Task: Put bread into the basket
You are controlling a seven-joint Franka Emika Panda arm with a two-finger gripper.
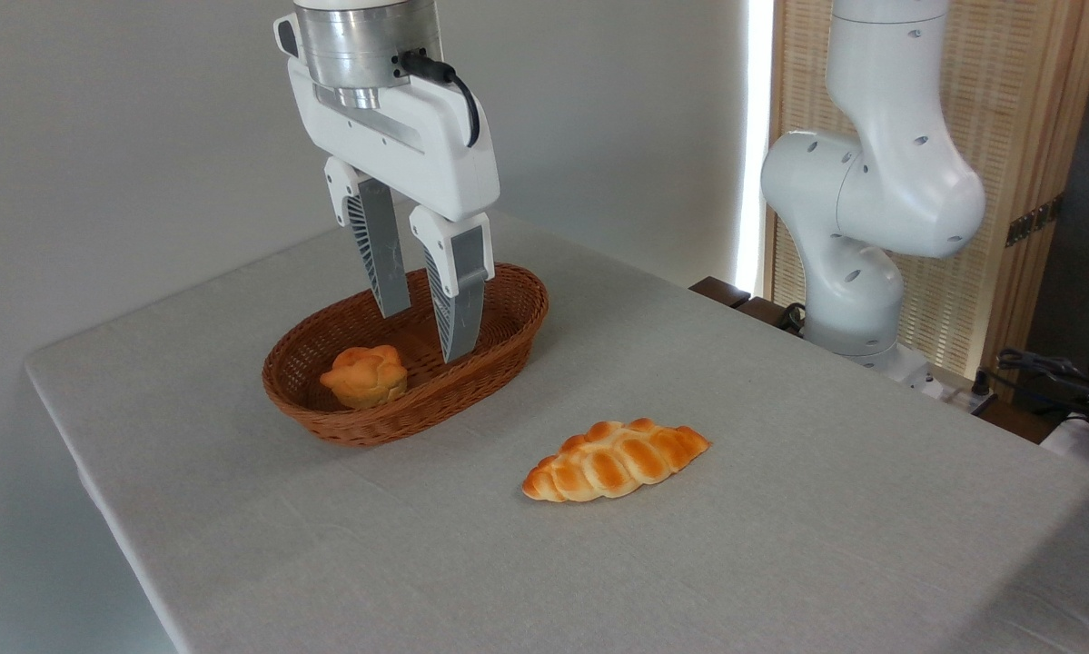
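The bread [364, 374], a small orange-golden knotted bun, lies inside the basket [499, 341] near its left end. The basket is an oval reddish-brown wicker one on the grey table. My gripper [426, 334] hangs over the basket's middle, to the right of the bun and apart from it. Its two grey fingers point down, spread open with nothing between them.
A longer braided golden loaf [615, 460] lies on the table [780, 509] in front and to the right of the basket. The white arm's base [857, 300] stands at the table's far right edge. Cables and a wooden screen lie beyond it.
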